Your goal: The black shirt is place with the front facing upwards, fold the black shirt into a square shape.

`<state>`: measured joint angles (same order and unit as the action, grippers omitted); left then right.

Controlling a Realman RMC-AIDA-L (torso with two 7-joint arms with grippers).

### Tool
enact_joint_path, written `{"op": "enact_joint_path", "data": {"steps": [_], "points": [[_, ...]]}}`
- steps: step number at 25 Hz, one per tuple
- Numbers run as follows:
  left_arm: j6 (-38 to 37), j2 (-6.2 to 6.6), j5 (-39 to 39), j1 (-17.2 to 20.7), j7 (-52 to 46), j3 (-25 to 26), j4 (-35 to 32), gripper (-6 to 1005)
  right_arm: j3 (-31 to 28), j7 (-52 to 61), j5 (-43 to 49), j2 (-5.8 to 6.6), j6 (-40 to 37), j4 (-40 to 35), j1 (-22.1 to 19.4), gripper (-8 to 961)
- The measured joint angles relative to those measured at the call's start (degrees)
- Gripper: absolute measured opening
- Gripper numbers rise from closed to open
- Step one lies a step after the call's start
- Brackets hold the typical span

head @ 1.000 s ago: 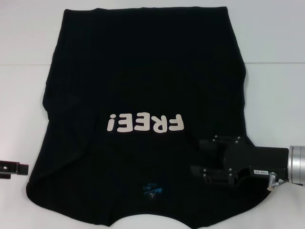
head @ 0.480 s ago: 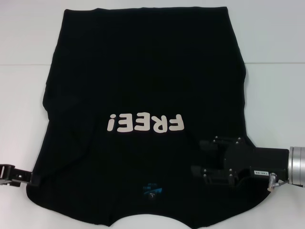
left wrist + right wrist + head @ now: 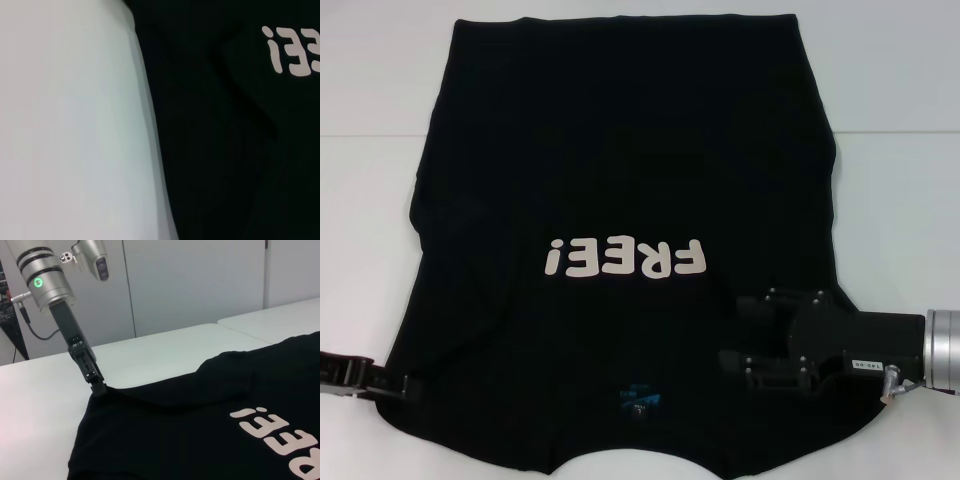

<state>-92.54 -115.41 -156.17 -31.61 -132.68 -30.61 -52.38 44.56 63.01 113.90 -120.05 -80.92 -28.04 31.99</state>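
Down at the near left corner of the black shirt (image 3: 620, 150), the left tool (image 3: 408, 384) has its tip right at the cloth's edge, touching the sleeve there. From the right wrist view, the same left tool (image 3: 98, 388) comes down slanted from its silver wrist and meets the shirt's corner, where the fabric rises to a small peak at its tip. It looks open at that cloth, though the fingers are dark against dark cloth and I cannot tell for sure.

Over on the other side, the right tool (image 3: 728, 358) lies low over the near right part of the shirt, its black body reaching in from the silver wrist at the right edge. Its fingers blend into the black cloth, so I cannot tell whether they are spread or pinching anything.

Between the two tools, near the front edge, sits the small blue neck label (image 3: 640, 402). Farther out, the white lettering (image 3: 624, 260) runs across the chest, reading upside down from the robot's side. The shirt is spread flat, front up, on the white desk (image 3: 890, 80), collar toward the robot and hem at the far side, covering most of the desk's middle. A few soft creases run down its left side.
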Motion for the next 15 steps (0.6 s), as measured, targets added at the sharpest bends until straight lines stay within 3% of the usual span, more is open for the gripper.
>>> {"op": "enact_joint_path", "data": {"steps": [12, 15], "points": [[0.16, -0.17, -0.01, 0.05, 0.28, -2.61, -0.39, 691, -0.23, 0.02, -0.37, 0.01, 0.00, 0.00, -0.16, 775], [0.58, -0.17, -0.01, 0.26, 0.26, -3.04, -0.44, 575, -0.27, 0.01, -0.57, 0.07, -0.07, 0.00, -0.17, 774]]}}
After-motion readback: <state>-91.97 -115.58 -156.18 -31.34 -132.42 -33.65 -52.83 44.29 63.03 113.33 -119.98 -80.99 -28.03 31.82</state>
